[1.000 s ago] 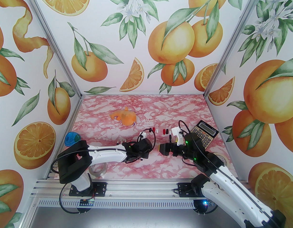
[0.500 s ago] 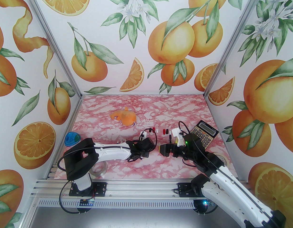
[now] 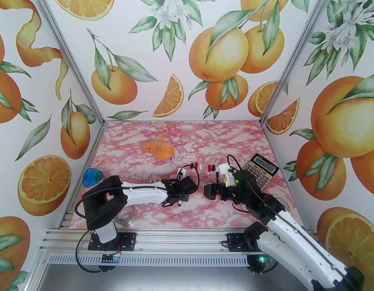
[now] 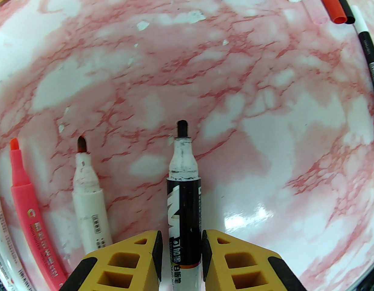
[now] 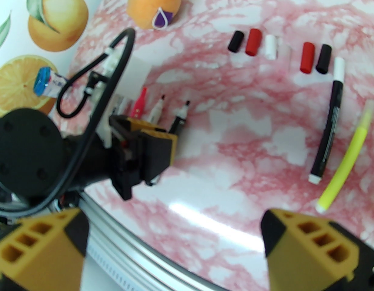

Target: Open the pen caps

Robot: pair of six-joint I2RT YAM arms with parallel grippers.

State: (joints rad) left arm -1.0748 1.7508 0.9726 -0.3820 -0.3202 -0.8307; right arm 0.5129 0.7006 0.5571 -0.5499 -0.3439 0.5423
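Two arms lean in low over the pink marbled table (image 3: 205, 132), their grippers facing each other over its near half. By the left edge sits a blue plastic object (image 3: 91, 177), and a roll of clear tape (image 3: 125, 217) lies at the near left corner beside the left arm's base. Left of centre, uncapped pens lie side by side with their tips toward the far edge: a pink pen (image 4: 21, 199), a white pen (image 4: 88, 199) with a dark tip, then a black marker (image 4: 184, 199). Farther back, an orange object (image 3: 158, 148) rests toward the far edge.

The left gripper (image 4: 181, 233) straddles the rear of the black marker. Its jaws are only slightly parted: a sliver of table shows between the left pad and the barrel, while the right pad is touching or just beside it, I cannot tell which.

Around the middle of the table, six pen caps (image 5: 253, 41) lie loose in a row: black, red, white, a pale one, red, black. The right gripper (image 5: 174, 223) hangs just right of centre, jaws spread wide, nothing between them. Beyond it a black pen (image 5: 328, 123) with a white far end and a yellow pen (image 5: 346, 156) lie close together, apart. A calculator (image 3: 261, 168) sits tilted near the right edge, and a second tape roll (image 3: 284, 203) shows partly behind the right arm.
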